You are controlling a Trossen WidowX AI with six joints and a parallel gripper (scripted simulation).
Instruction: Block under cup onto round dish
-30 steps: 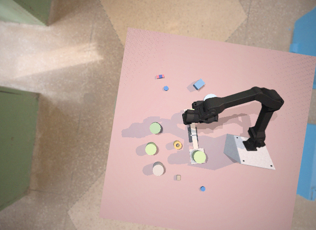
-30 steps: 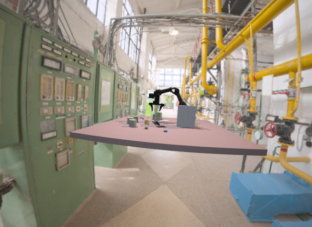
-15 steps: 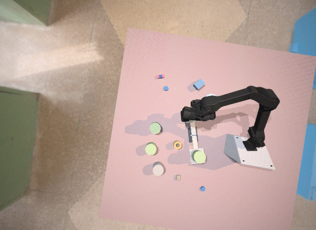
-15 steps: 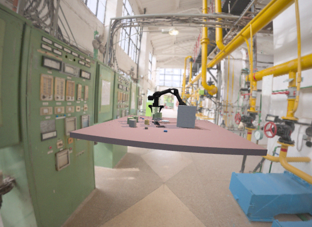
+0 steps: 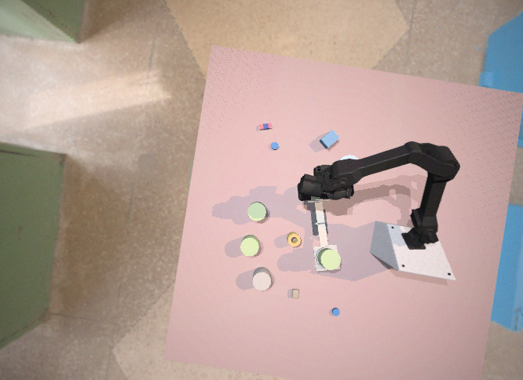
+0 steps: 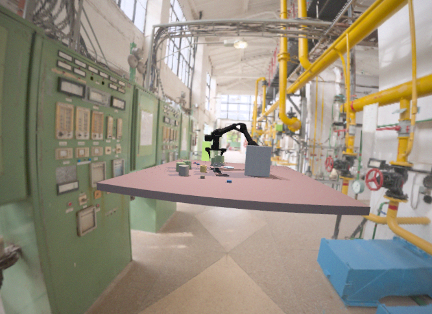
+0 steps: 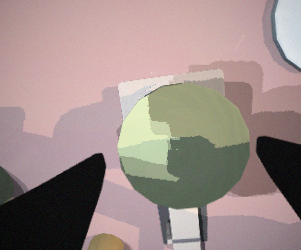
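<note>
The balance beam [image 5: 321,226] [image 7: 185,231] lies on the pink table [image 5: 380,334]. One green cup [image 5: 329,259] stands on the beam's end pad nearest the arm's base. The other green cup [image 7: 184,145] [image 6: 218,159] stands on the far end pad [image 7: 171,82]; in the overhead view the arm's hand hides it. My gripper [image 5: 314,191] [image 6: 216,152] [image 7: 178,152] is open, right over this far cup, with one finger on each side and a gap to the cup on both. The pale round dish [image 5: 349,157] [image 7: 296,30] lies just beyond, partly under the arm. No block shows in the wrist view.
Two green cylinders [image 5: 257,211] [image 5: 249,245], a beige cylinder [image 5: 261,279] and a yellow ring [image 5: 295,241] [image 7: 106,242] stand left of the balance. A blue block [image 5: 329,138], two blue discs [image 5: 274,145] [image 5: 335,311] and a tan cube [image 5: 295,293] are scattered about. The grey base block [image 5: 386,245] stands on the right.
</note>
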